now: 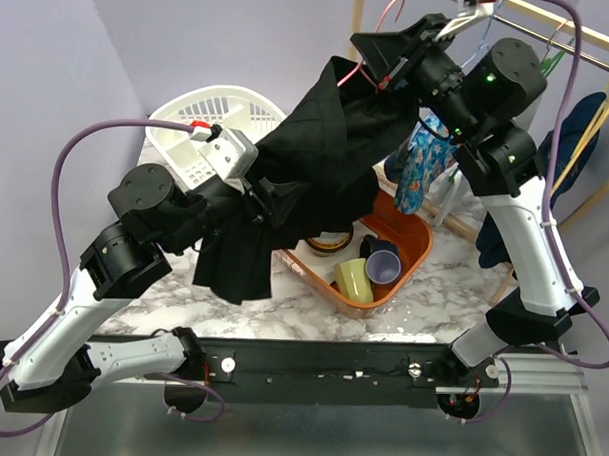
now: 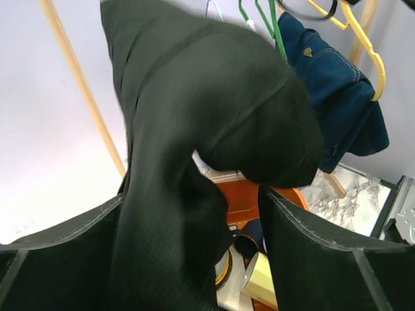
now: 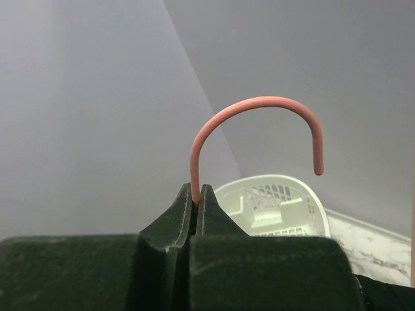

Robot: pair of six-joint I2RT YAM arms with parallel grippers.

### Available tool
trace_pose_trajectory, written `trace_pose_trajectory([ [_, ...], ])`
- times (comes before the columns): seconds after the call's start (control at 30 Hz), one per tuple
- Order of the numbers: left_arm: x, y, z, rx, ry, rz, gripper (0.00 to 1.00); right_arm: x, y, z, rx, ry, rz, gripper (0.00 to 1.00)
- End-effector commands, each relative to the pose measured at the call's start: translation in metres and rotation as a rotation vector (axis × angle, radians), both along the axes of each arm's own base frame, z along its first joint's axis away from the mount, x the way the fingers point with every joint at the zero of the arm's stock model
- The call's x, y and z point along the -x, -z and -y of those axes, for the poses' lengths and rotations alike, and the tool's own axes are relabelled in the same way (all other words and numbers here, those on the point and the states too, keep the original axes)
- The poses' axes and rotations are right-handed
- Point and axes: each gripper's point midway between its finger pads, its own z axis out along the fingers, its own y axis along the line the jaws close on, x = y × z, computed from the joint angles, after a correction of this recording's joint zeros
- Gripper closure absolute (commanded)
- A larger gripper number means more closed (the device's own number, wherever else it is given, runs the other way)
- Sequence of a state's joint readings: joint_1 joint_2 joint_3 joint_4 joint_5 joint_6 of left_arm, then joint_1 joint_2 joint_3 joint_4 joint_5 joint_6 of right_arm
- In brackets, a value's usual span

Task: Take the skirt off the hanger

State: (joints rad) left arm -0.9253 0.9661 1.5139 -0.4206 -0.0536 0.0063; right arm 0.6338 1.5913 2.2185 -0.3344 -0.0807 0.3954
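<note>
**Skirt not yet off the hanger**

In the overhead view the right gripper (image 3: 196, 191) sits at about 1 o'clock, raised above the worktop (image 1: 232, 311). Its fingers are pressed together on the neck of the pink hanger (image 3: 266, 99), just below the hook. The black skirt (image 1: 327, 149) hangs from that hanger and drapes down toward 8 o'clock, where its lower part covers the left gripper (image 2: 191, 194). In the left wrist view that gripper's fingers stand spread wide, with the cloth hanging loose between them, so we judge that it has no pinch on the skirt.

We judge the task barely under way. The hanger is held up, but the skirt's top edge seems still attached to it, and we cannot make out the clips clearly. Left to do: grip the cloth, free it and pull it clear.

We count one skirt and one pink hanger. There is one white basket (image 1: 203, 119) at 10 o'clock. One orange tray (image 1: 416, 254), at 5 o'clock from the skirt, holds three cups, one yellow-green (image 1: 353, 280), one purple-blue and one near-black.
</note>
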Motion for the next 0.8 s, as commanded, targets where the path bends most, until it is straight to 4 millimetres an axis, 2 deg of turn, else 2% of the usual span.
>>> trace_pose_trajectory([
  [0.0, 0.008, 0.01, 0.004, -0.028, 0.049, -0.019, 0.17, 0.043, -0.076, 0.03, -0.175, -0.006, 0.161, 0.99],
  [0.23, 0.018, 0.004, 0.001, -0.023, 0.084, -0.01, 0.23, 0.043, -0.077, 0.045, -0.164, 0.064, 0.178, 0.99],
  [0.27, 0.019, 0.003, 0.0, -0.023, 0.085, -0.007, 0.31, 0.043, -0.076, 0.046, -0.161, 0.066, 0.179, 0.99],
  [0.3, 0.019, 0.004, 0.0, -0.022, 0.085, -0.009, 0.64, 0.043, -0.074, 0.046, -0.155, 0.067, 0.178, 0.99],
  [0.37, 0.02, 0.0, -0.002, 0.004, 0.078, -0.028, 1.0, 0.044, -0.075, 0.05, -0.159, 0.085, 0.181, 0.99],
  [0.47, 0.02, 0.0, -0.006, 0.009, 0.067, -0.03, 1.0, 0.039, -0.074, 0.062, -0.157, 0.157, 0.182, 0.99],
  [0.6, 0.014, -0.004, -0.022, 0.026, -0.016, -0.033, 1.0, 0.025, -0.076, 0.082, -0.144, 0.294, 0.189, 0.99],
  [0.67, 0.015, -0.013, -0.032, 0.055, -0.044, -0.021, 1.0, 0.024, -0.078, 0.091, -0.163, 0.33, 0.191, 0.99],
  [0.73, 0.017, -0.019, -0.04, 0.074, -0.062, -0.013, 1.0, 0.033, -0.087, 0.101, -0.209, 0.342, 0.214, 0.99],
  [0.77, 0.018, -0.024, -0.045, 0.088, -0.076, -0.01, 1.0, 0.031, -0.082, 0.101, -0.21, 0.349, 0.206, 0.99],
])
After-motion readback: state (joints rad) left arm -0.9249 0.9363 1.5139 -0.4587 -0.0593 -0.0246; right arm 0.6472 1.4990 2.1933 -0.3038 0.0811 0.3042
